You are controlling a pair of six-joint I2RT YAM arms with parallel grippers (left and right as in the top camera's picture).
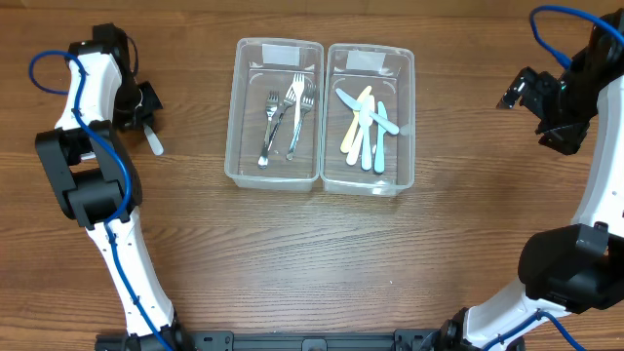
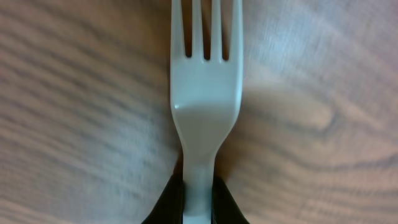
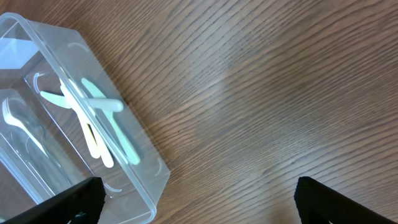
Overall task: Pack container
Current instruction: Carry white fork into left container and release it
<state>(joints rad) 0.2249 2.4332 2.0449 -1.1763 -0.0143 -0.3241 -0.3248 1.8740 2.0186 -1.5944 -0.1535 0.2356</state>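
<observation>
- Under everything: a wooden table [image 1: 312, 253], brown, fine-grained, flat.
- At its middle, side by side, long walls close together: two clear plastic tubs with rounded corners and thin glossy walls. Left tub [image 1: 232, 146] with metal forks [image 1: 288, 117], right tub [image 1: 409, 127] with pastel plastic knives [image 1: 366, 127].
- Far right, well apart from both tubs: the right claw [image 3: 199, 208], spread wide, nothing between the fingers.
- Far left: the left claw [image 2: 198, 202], clamped on the handle of a white plastic fork [image 2: 205, 106], tines pointing out ahead. Resting on the wood or just above it — cannot tell which.
- Deciding relation: left tub off to the right of the left claw, far nearer that arm than the other. Fork's long axis roughly in line with the tub's length, so probably little turning needed before a drop among the forks.
- Fork itself: smooth, matt, likely light — slightly dished below the tines.
</observation>
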